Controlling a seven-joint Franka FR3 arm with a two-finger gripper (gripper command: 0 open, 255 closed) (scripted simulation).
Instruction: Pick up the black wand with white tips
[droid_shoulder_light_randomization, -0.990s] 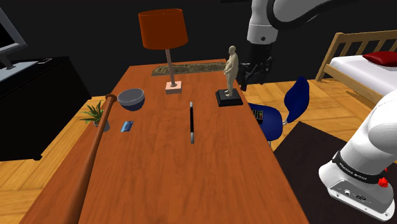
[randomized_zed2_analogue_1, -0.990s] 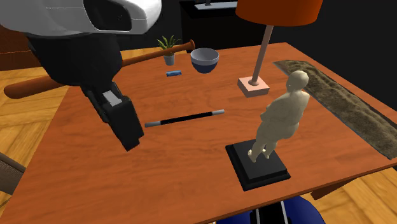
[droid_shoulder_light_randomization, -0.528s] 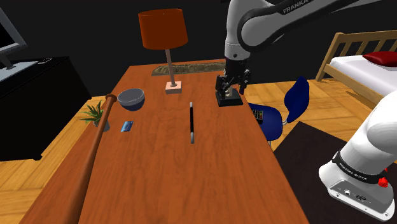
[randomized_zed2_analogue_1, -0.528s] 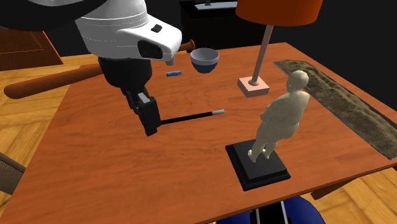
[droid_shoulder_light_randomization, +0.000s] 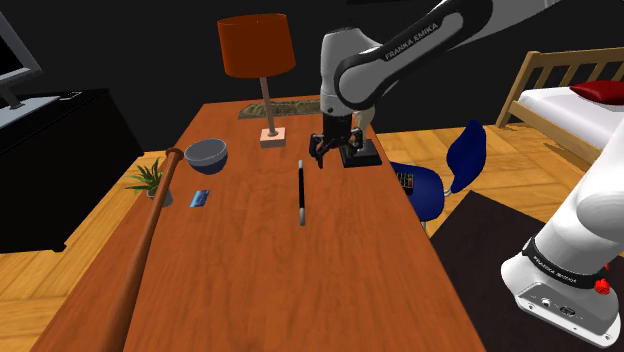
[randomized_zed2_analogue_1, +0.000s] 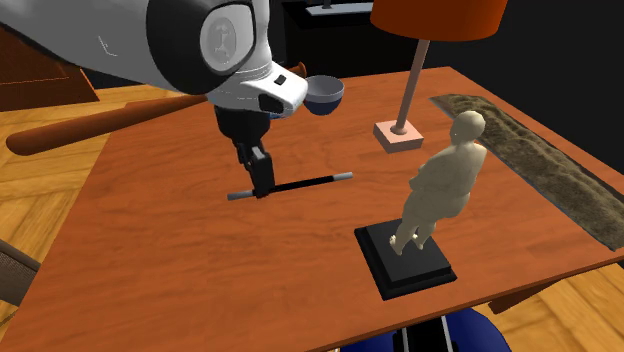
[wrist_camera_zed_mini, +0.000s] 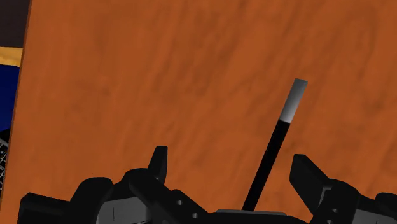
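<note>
Wand (wrist_camera_zed_mini: 273, 149) lies flat on counter (wrist_camera_zed_mini: 159, 76), now framed by my hand (wrist_camera_zed_mini: 230, 159), spread apart and just swung over it; not yet gripped, so I descend next.

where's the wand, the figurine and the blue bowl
wand (droid_shoulder_light_randomization: 302, 192): shoulder view, middle of its black shaft
figurine (randomized_zed2_analogue_1: 445, 180): second exterior view, on its torso
blue bowl (droid_shoulder_light_randomization: 207, 163): shoulder view, on its outer wall

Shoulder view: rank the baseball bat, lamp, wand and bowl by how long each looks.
1. baseball bat, though its near end lies closest to the camera, which inflates it.
2. lamp, shade to base.
3. black wand.
4. bowl.
</note>
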